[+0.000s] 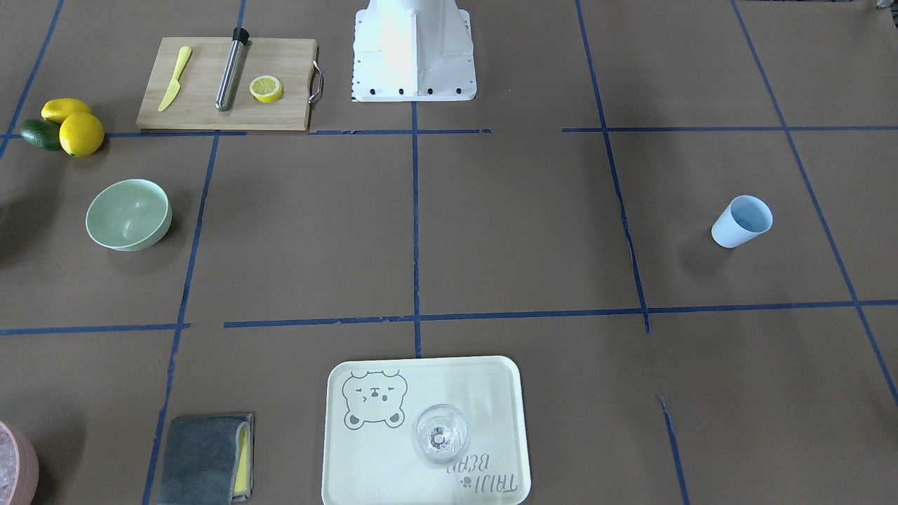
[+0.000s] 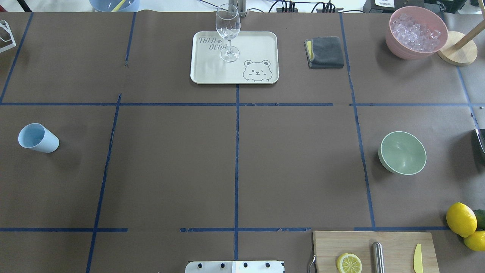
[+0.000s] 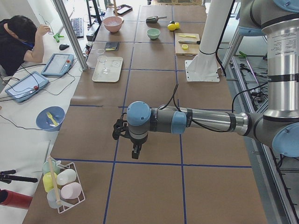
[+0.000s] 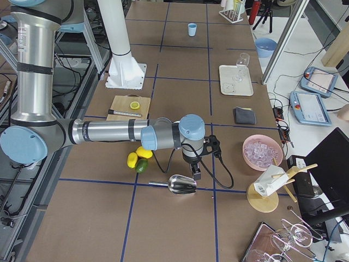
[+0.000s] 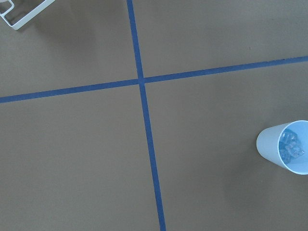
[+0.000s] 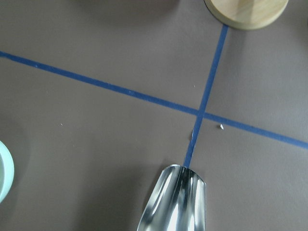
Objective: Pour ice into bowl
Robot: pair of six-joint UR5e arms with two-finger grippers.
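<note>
The ice (image 5: 291, 147) is a few small clear cubes inside the pale blue cup (image 5: 288, 146), which stands alone on the robot's left (image 2: 38, 137). The mint green bowl (image 2: 402, 152) stands empty on the robot's right; its rim shows in the right wrist view (image 6: 4, 175). My left gripper (image 3: 136, 151) hangs over the table near the cup. It shows only in the exterior left view, so I cannot tell if it is open. My right gripper (image 4: 194, 173) hangs just above a metal scoop (image 4: 180, 184). It shows only in the exterior right view, so its state is unclear too.
A pink container (image 2: 394, 38) of ice stands at the far right beside a wooden stand (image 2: 456, 53). A tray (image 2: 212, 72) holds a wine glass (image 2: 228, 28). A grey cloth (image 2: 325, 52), a cutting board (image 2: 394, 246) and lemons (image 2: 460, 219) are also on the right.
</note>
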